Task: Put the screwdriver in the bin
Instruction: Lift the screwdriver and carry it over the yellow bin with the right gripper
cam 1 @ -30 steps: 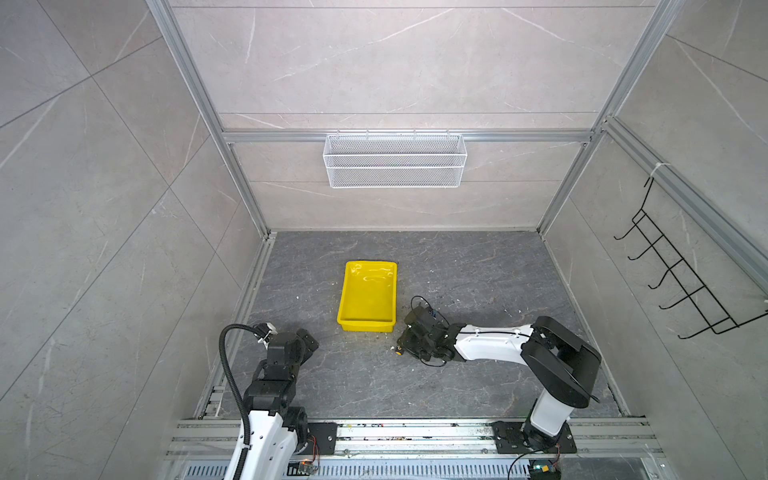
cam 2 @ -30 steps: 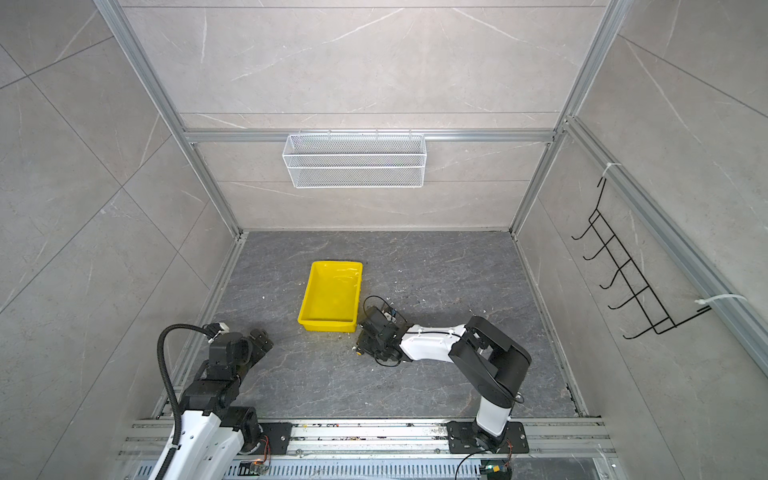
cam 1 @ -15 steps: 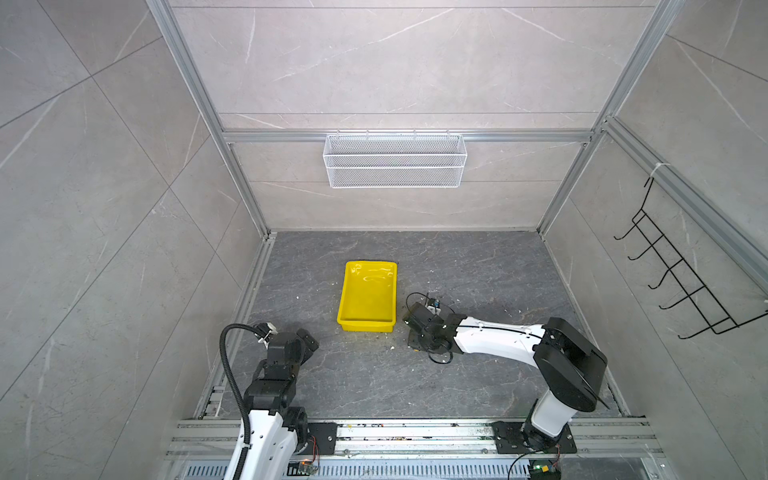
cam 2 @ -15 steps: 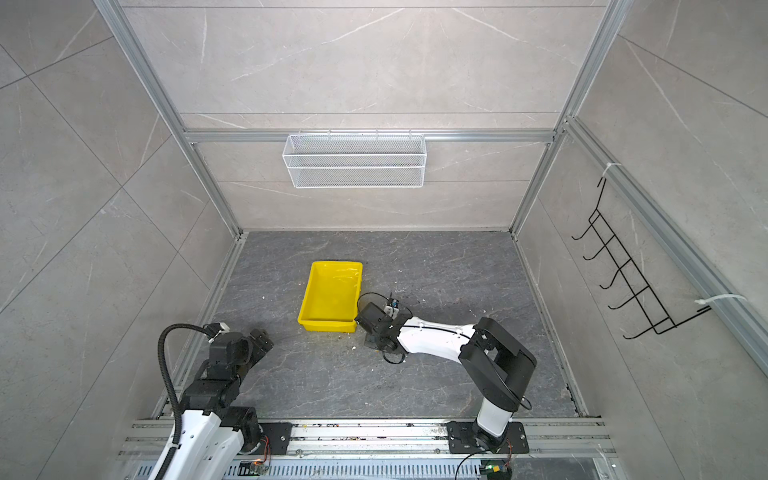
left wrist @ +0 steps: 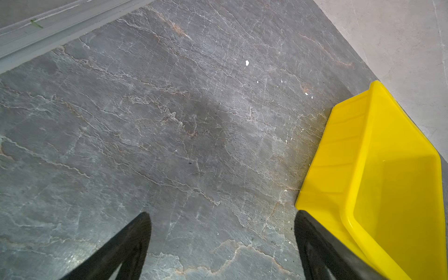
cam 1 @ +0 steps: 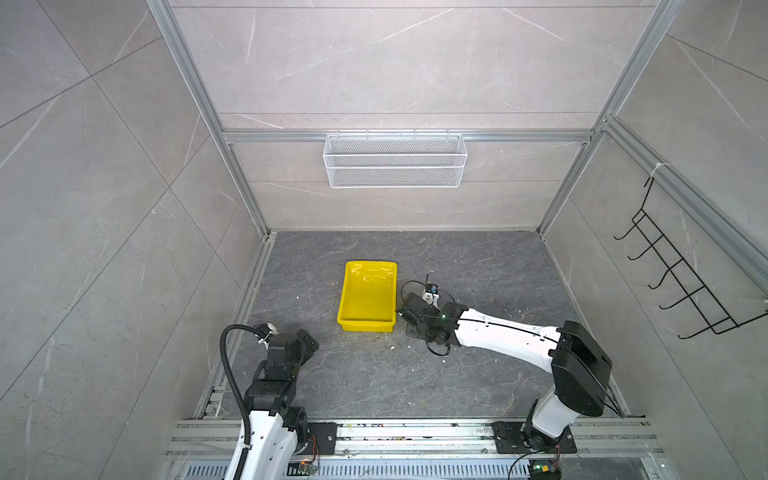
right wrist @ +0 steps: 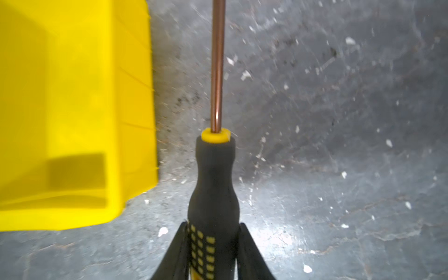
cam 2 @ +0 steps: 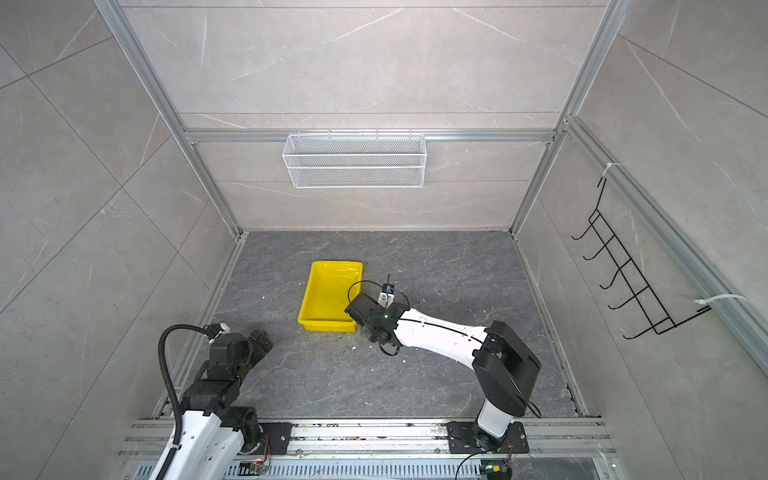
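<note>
In the right wrist view the screwdriver (right wrist: 214,184) has a black handle with yellow dots and a thin metal shaft pointing straight ahead. My right gripper (right wrist: 213,225) is shut on the handle. The yellow bin (right wrist: 72,97) lies empty just to one side of the shaft. In both top views the right gripper (cam 1: 417,305) (cam 2: 372,307) hangs beside the bin's (cam 1: 368,297) (cam 2: 330,295) near right corner. A thin dark shaft tip (cam 1: 427,277) shows past the wrist. My left gripper (left wrist: 221,214) (cam 1: 309,338) stands open and empty over the floor, left of the bin (left wrist: 388,181).
A white wire mesh basket (cam 1: 395,160) hangs on the back wall. A black hook rack (cam 1: 681,274) is fixed to the right wall. Aluminium rails (cam 1: 395,432) run along the front edge. Small white specks lie scattered on the grey stone floor (cam 1: 478,266).
My right gripper has carried the screwdriver from in front of the bin's near right corner toward the back, alongside the bin's right side. The left arm has not moved.
</note>
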